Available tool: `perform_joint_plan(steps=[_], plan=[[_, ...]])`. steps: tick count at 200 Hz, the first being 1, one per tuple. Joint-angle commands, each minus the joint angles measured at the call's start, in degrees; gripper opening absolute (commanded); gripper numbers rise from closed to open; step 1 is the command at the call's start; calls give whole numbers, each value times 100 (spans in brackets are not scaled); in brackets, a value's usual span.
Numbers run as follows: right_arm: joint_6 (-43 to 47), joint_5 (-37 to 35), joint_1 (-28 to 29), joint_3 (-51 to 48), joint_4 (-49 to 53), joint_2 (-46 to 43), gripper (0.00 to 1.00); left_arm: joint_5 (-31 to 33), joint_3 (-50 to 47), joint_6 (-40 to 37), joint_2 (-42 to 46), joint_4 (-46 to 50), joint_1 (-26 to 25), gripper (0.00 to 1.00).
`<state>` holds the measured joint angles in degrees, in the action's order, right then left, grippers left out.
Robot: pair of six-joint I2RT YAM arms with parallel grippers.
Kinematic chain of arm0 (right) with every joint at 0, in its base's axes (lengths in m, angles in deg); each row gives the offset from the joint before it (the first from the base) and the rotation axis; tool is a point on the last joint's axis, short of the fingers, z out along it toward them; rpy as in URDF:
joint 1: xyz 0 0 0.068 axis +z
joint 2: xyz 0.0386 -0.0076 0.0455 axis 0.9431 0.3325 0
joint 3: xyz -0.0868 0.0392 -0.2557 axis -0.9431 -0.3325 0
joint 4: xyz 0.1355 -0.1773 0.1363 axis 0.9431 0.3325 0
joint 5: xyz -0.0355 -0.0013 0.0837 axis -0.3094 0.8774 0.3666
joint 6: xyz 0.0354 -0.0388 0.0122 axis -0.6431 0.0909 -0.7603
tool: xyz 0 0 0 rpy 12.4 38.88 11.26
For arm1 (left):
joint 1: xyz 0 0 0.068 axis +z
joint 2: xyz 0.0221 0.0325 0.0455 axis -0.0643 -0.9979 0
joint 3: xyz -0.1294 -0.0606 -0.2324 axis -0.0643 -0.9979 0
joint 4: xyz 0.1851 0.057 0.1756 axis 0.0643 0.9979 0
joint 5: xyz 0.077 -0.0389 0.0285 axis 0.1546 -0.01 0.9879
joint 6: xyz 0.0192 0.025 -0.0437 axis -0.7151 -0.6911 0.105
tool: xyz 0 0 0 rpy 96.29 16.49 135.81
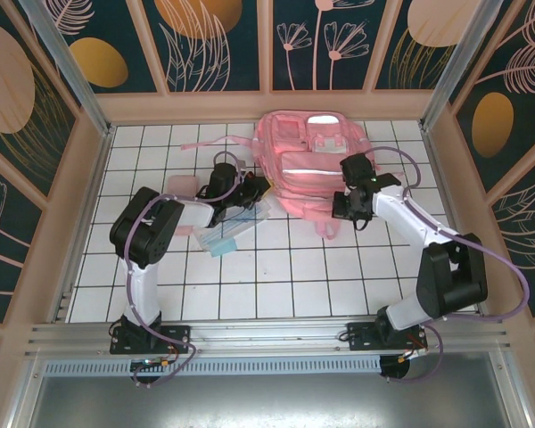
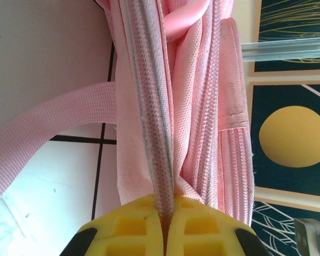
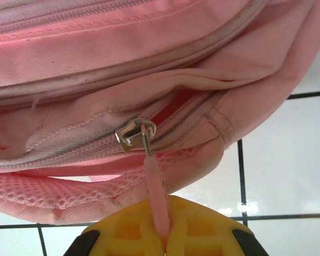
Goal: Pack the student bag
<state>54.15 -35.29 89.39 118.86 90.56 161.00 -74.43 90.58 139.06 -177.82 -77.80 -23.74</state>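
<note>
The pink student bag [image 1: 314, 165] lies flat at the back middle of the white tiled table, its glossy front pockets facing up. My left gripper [image 1: 260, 185] is at the bag's left edge, shut on a fold of its zipper seam [image 2: 165, 176]; a pink strap [image 2: 48, 125] runs off to the left. My right gripper [image 1: 341, 207] is at the bag's lower right side, shut on the pink zipper pull [image 3: 156, 192]. The pull hangs from a silver slider [image 3: 132, 133] on a partly open zipper.
A small flat pink case [image 1: 182, 186] and a light blue packet [image 1: 221, 239] lie under and beside the left arm. A clear plastic sleeve [image 1: 248, 218] lies next to them. Wooden walls [image 1: 267, 105] fence the table on three sides.
</note>
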Motion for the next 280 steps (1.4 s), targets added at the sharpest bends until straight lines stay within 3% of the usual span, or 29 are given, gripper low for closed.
perform_joint_plan(steps=[1, 18, 31, 37, 49, 58, 67, 88, 116, 132, 165, 188, 205, 230, 264, 280], plan=[[348, 865, -111, 65, -101, 103, 0, 230, 731, -454, -243, 153, 367, 0], [52, 2724, -6, -331, -1091, 82, 0, 32, 1317, -542, -504, 537, 368, 0], [-300, 3631, 172, -575, -2024, 113, 0, -121, 1485, -559, -468, 662, 369, 0], [-532, 3894, 299, -643, -2549, 165, 0, -119, 1498, -644, -388, 817, 373, 16], [-860, 4110, 526, -630, -3274, 332, 0, -18, 1477, -920, -130, 1349, 369, 69], [-1002, 4167, 661, -502, -3621, 509, 0, 93, 1376, -1152, 146, 1710, 369, 93], [-1101, 4134, 773, -308, -3875, 701, 0, 184, 1158, -1291, 453, 1914, 369, 98], [-1241, 4257, 912, 215, -4274, 1166, 0, 371, 216, -1122, 1259, 1824, 360, 99], [-1194, 4495, 1053, 955, -4309, 1612, 0, 460, -1266, -58, 2121, 717, 322, 99], [-1138, 4587, 1154, 1142, -4221, 1716, 0, 581, -1637, 448, 2279, 86, 238, 99], [-972, 4684, 1424, 1014, -3872, 1651, 0, 749, -1030, 420, 1831, 47, 19, 98], [-880, 4726, 1624, 638, -3664, 1383, 0, 808, -514, 383, 1029, -39, -10, 94], [-802, 4730, 1760, 308, -3435, 1108, 0, 826, -177, 308, 551, -117, -9, 77], [-383, 4306, 1802, -116, -2327, 712, 0, 699, 2, 326, 217, -344, 55, 0], [138, 3000, 1276, -563, -710, 474, 0, 847, -89, -252, 626, 267, 234, 0], [245, 2512, 671, -630, -341, 448, 0, 854, -110, -602, 872, 643, 305, 0]])
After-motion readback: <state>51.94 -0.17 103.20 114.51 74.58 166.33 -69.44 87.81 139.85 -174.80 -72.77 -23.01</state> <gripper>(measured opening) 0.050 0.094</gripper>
